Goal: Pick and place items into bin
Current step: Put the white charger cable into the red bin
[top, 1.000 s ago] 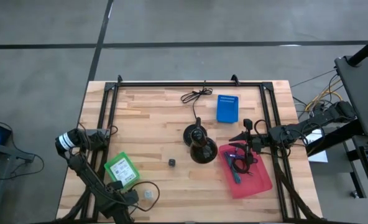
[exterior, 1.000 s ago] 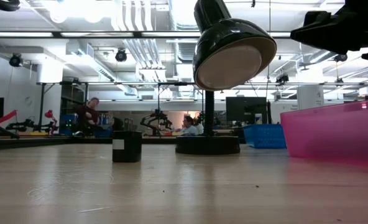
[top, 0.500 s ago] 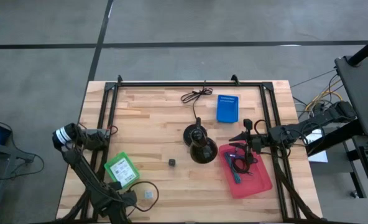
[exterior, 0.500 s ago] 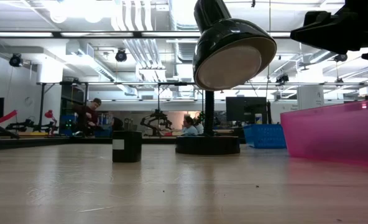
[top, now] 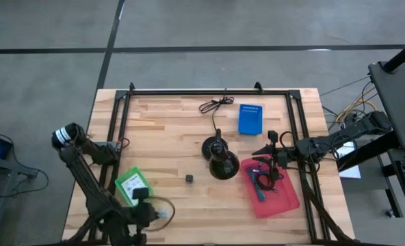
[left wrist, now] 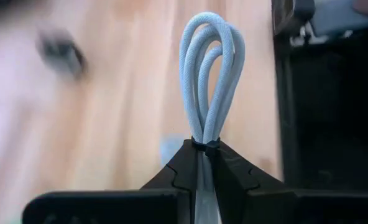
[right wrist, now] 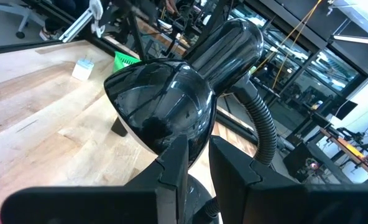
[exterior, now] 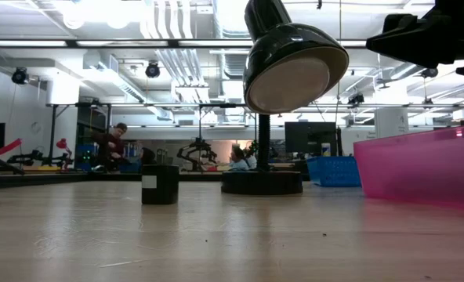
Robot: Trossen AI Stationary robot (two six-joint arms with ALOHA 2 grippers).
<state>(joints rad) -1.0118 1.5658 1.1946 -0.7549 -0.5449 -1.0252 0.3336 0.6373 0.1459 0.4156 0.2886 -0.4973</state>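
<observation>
My left gripper [top: 156,211] is near the table's near edge, just right of the green and white packet [top: 132,184], and is shut on a pale looped cord [left wrist: 209,74]. My right gripper [top: 275,158] hovers over the pink bin's [top: 285,198] far end, beside the black lamp [top: 220,161]. Its fingers stand a narrow gap apart and hold nothing. A teal cable bundle and a dark cable [top: 260,179] lie in the bin. The tiny black cube [top: 189,178] sits on the wood, as does a black cable [top: 216,104] near the far edge. My left gripper pinches the pale cord bundle between its two fingertips [left wrist: 204,152], right at the dark tie [left wrist: 205,144] that binds the strands. Several strands run between the fingers. The loops [left wrist: 210,37] stick out past the fingertips, along the fingers' line.
A blue basket [top: 250,118] stands near the far edge, right of the black cable. The lamp's head [exterior: 295,66] hangs over the table's middle, close to my right gripper. Black frame rails [top: 118,137] run along both sides. People sit in the room beyond.
My left arm has swung its elbow toward the table's left edge and risen. Its gripper has clearly come up near the green packet, staying shut on the cord.
</observation>
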